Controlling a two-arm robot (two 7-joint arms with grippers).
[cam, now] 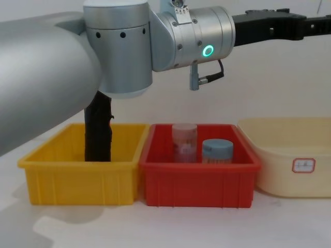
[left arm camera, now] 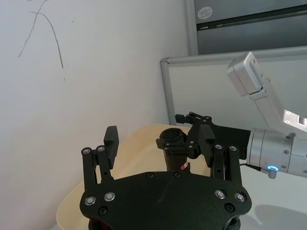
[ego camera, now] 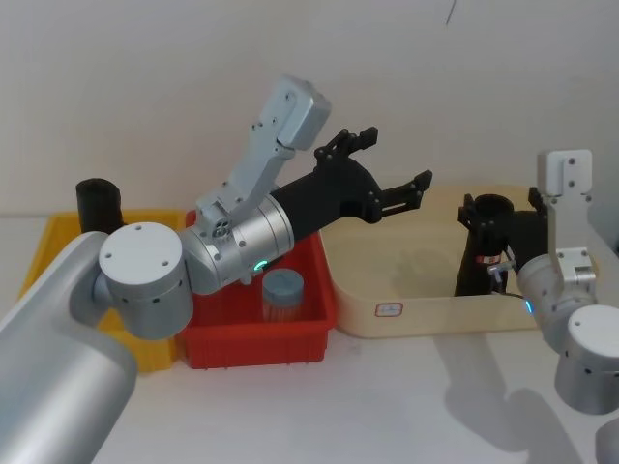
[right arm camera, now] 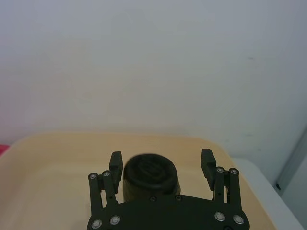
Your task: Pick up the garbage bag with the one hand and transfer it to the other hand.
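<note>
Left gripper (ego camera: 395, 159), fingers spread wide, hangs raised over where the red bin (ego camera: 256, 343) meets the beige tub (ego camera: 426, 314). Farther right, the garbage bag (ego camera: 477, 246) stands upright inside the tub, with the right gripper (right arm camera: 161, 162) spread on either side of its top.

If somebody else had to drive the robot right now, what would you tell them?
Right gripper: open, with a finger on each side of the top of the garbage bag, not squeezing it yet.
Left gripper: open and empty, held high, reaching toward the beige tub.
Garbage bag: standing in the beige tub, not lifted.
Done: the right gripper is lined up around the bag.
Left to do: close on the bag, lift it, pass it to the left gripper, let go.
</note>
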